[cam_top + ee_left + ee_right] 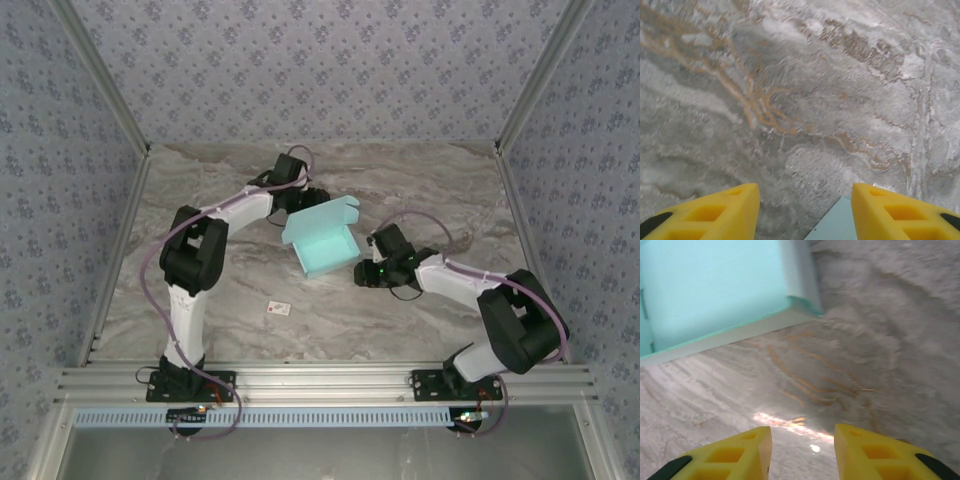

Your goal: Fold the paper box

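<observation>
Paper box: the paper box (322, 240) sits near the middle of the table (420, 310), between my two grippers. It is a mint shell, partly formed, with a flap raised at its far right corner.
Left gripper: my left gripper (305, 200) is at the box's far edge. On the wrist camera my yellow fingers (715, 212) stand well apart, with bare marble between them.
Hidden at left: a mint corner of card pokes in at the bottom edge of that view, just beside my right-hand finger. It is cut off there. It looks loose rather than pinched, though I cannot be sure it is clear of the finger.
Right gripper: my right gripper (365, 270) is just beside the box's near right corner. Its jaws are at a narrower gap and hold nothing.
Right wrist view: the box fills the upper left, one wall and a corner, with the rest running out of frame.
Contact from above: my wrists cover both sets of fingertips, so I cannot tell whether either gripper touches the box.
Tag: a small white tag (279, 308) lies apart, nearer the bases. Its mark is too small to read.
</observation>
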Tool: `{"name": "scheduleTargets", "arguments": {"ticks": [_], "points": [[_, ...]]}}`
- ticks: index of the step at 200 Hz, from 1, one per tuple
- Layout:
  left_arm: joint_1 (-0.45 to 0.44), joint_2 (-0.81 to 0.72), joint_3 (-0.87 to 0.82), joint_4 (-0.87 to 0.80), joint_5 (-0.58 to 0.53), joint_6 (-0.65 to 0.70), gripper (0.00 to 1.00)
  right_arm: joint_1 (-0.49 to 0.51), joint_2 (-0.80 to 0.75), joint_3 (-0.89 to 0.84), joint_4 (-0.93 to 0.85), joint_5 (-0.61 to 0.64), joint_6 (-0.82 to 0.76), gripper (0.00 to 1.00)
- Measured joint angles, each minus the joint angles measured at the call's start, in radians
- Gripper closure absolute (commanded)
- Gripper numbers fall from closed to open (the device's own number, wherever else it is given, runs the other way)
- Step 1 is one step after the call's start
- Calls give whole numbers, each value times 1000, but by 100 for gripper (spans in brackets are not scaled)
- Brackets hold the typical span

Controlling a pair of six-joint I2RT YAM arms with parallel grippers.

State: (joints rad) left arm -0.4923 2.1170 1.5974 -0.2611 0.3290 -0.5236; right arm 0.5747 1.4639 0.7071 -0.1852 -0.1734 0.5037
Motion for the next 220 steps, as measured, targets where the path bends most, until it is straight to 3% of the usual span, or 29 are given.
{"name": "scheduleTargets", "arguments": {"ticks": [36, 79, 116, 183, 220], "points": [[68, -35, -2, -26, -14, 31, 44, 111, 0, 1, 66, 11, 10, 63], [187, -298, -226, -24, -86, 49, 39, 282, 44, 96, 72, 30, -119, 39], [241, -555, -378, -18, -93, 51, 36, 418, 176, 269, 57, 58, -304, 30], [393, -827, -527, -72, -90, 52, 34, 530, 435, 486, -12, 93, -558, 28], [425, -882, -548, -81, -90, 55, 33, 554, 497, 543, -46, 116, -624, 40]]}}
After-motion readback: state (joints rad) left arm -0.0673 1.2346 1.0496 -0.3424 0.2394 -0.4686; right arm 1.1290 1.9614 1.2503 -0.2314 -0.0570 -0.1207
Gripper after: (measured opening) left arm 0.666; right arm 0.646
